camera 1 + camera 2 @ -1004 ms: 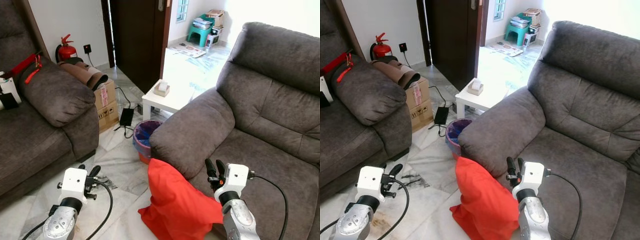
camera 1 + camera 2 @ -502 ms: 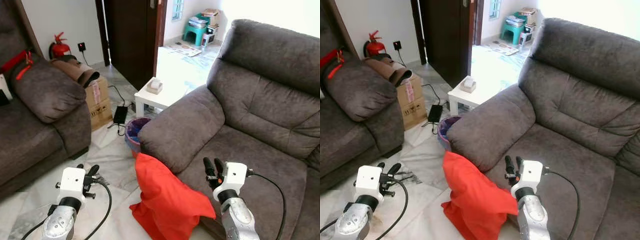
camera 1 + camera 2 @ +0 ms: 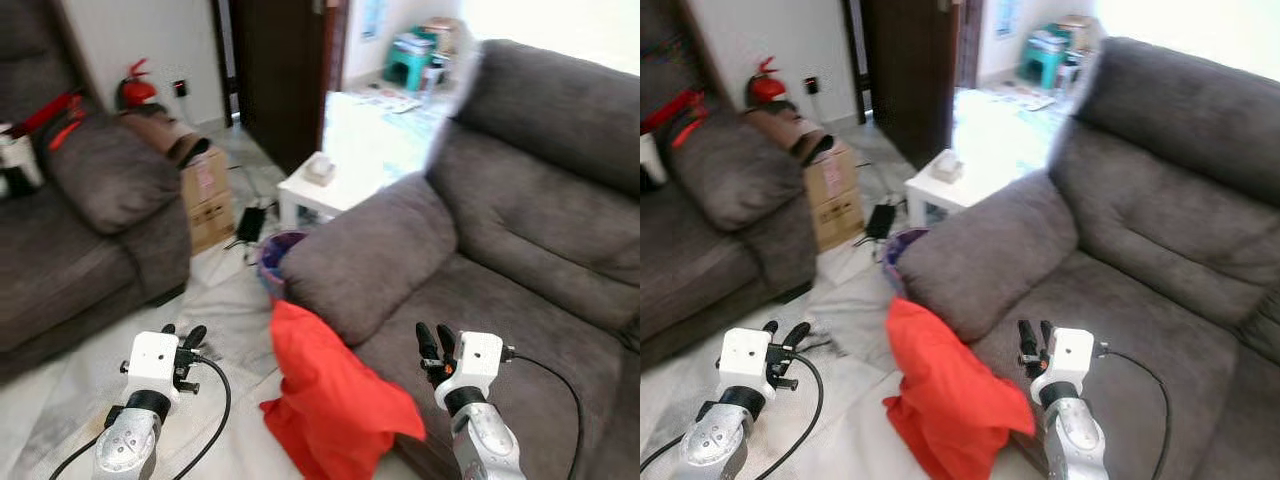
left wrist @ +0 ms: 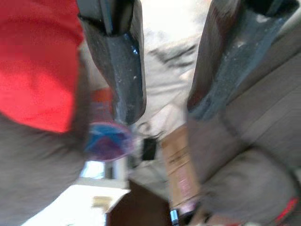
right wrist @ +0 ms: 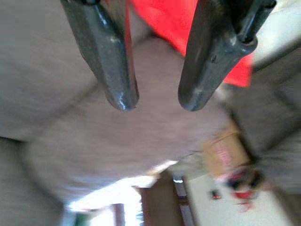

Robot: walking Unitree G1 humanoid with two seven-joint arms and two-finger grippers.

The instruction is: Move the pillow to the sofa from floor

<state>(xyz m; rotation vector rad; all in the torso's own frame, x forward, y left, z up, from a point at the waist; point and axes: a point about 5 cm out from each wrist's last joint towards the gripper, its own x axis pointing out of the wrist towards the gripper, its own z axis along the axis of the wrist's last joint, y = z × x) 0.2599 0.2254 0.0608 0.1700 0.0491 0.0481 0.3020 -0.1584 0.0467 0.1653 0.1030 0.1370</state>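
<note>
The red pillow lies on the floor, in the near middle of the scene, and it leans against the front of the grey sofa just below the sofa's armrest. So the task is not really started: nothing is lifted, and the pillow is not held by anything.

The left gripper hangs over the floor to the left of the pillow, a little apart from it. Its two black fingers stand apart with nothing between them, as the left wrist view shows. The right gripper is above the sofa seat, just to the right of the pillow. Its fingers are also spread and empty; behind them I see grey cushion and a piece of red cloth.

The pictures are a bit blurred, so I think the robot is in motion. In my judgement what remains is everything: to come close, take the pillow, raise it and put it on the seat on the right.
</note>
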